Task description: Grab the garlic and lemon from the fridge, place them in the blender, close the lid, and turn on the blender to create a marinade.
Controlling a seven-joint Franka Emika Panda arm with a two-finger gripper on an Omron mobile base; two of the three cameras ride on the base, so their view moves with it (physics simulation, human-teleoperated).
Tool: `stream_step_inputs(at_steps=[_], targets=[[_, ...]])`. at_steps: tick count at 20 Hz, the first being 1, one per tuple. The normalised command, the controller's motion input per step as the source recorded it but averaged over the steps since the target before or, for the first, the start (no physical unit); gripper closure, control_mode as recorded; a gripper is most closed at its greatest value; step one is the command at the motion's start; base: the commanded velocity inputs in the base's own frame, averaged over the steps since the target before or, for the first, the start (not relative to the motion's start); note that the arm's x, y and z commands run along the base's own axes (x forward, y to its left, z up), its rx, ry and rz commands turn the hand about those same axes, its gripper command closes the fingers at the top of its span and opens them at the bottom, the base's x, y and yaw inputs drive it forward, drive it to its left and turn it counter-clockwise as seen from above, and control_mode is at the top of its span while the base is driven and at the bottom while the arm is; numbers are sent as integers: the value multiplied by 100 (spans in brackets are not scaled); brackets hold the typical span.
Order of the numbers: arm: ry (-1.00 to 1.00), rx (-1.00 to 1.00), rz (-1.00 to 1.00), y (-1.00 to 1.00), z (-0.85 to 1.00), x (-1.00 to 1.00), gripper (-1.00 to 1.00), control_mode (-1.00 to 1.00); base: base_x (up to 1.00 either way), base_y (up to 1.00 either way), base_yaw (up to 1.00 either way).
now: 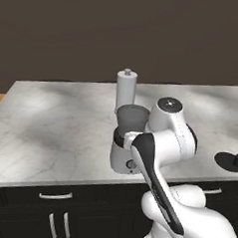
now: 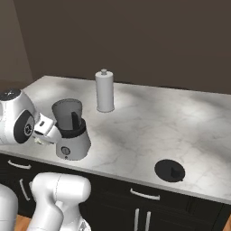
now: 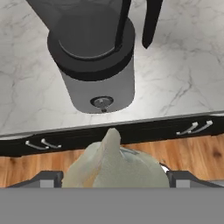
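Garlic, an off-white lumpy bulb [image 3: 114, 165], sits held between the two dark fingers of the tool [image 3: 114, 177], just in front of the light grey blender [image 3: 97, 61] standing near the marble tabletop [image 2: 149, 122] edge. Flat round black lid [image 2: 169, 170] lies well apart, to the right of the open jar.

A tall white upright cylinder [image 2: 104, 91] with a small top knob stands on the marble counter [image 2: 149, 126]. Below run black cabinets [image 2: 135, 207] with silver handles (wood floor [image 3: 183, 155] beneath them).
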Motion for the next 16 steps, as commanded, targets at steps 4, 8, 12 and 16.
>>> stream_step_inputs(at_steps=[4, 8, 12, 16], targets=[[0, 0, -1, 0, 7, 7, 100, -100, 9, 5, -5], [-8, 0, 0, -8, 77, 43, 100, -100, 0, 0, 0], [-14, 0, 0, -10, 100, 55, 100, -100, 0, 0, 0], [-16, 0, 0, -1, 83, 63, 100, -100, 0, 0, 0]])
